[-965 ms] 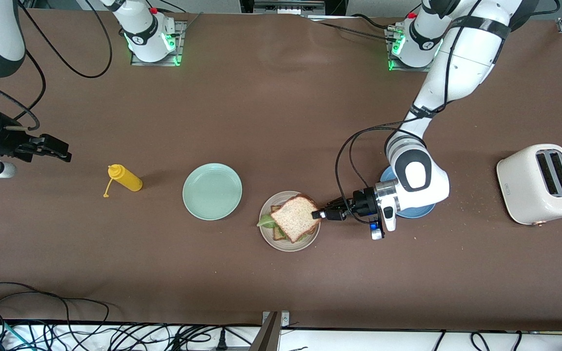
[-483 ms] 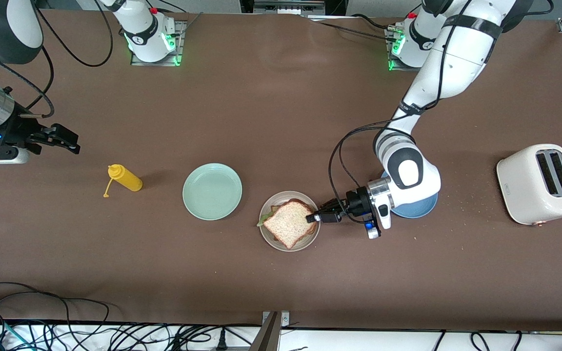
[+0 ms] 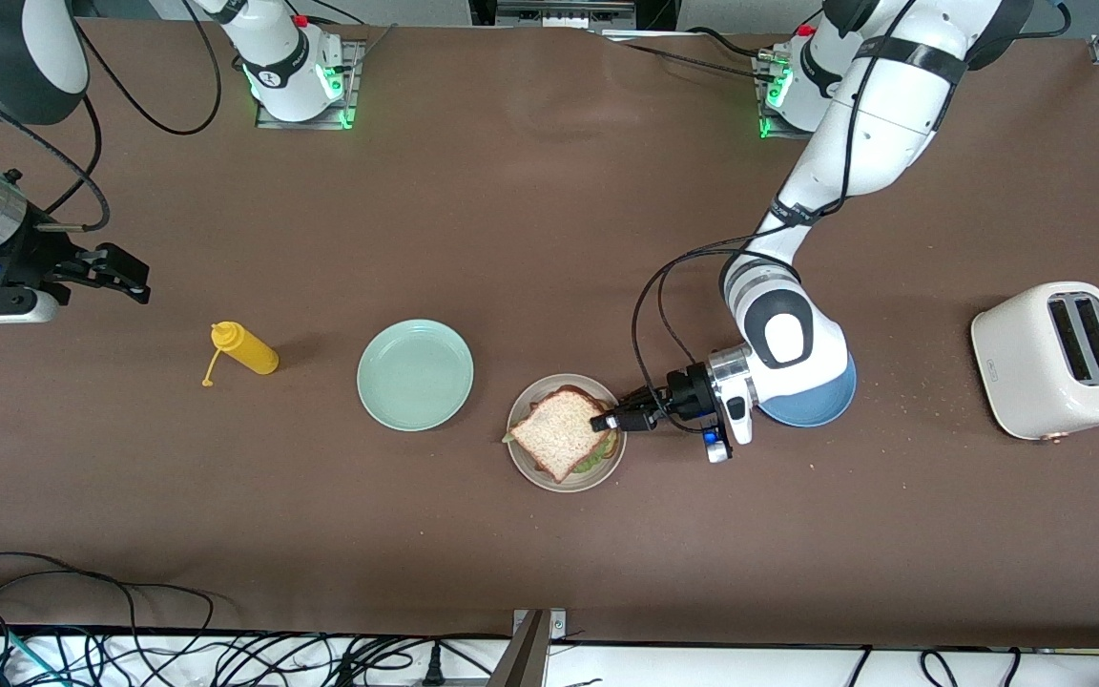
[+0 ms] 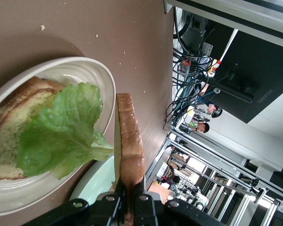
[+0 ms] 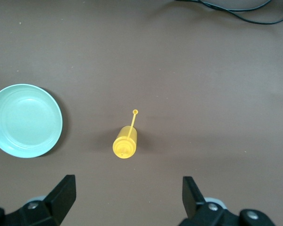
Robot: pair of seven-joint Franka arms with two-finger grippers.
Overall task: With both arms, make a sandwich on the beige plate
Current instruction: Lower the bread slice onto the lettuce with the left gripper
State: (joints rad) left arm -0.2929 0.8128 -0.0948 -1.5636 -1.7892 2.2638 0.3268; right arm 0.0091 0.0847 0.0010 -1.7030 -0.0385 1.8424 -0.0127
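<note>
A: Front view: the left gripper (image 3: 610, 421) pinches the square brown top bread slice (image 3: 561, 435) over the round beige plate (image 3: 607, 467), at the plate's three o'clock.

B: Next, I think: let go gently. The right gripper (image 3: 134, 283) waits, spread wide.

Even, bright overhead light is falling across the brown table (image 3: 530, 210), and the front view is showing it sharply from edge to edge. Short, soft shadows are lying close under the yellow bottle (image 3: 246, 349) and the green plate (image 3: 415, 374). Green lamps are glowing at both arm bases. In the left wrist view the bread slice (image 4: 127, 146) is looking crisp, while the room in the distance is washing out into pale glare. The right wrist view is showing mild darkening toward its corners.
</note>
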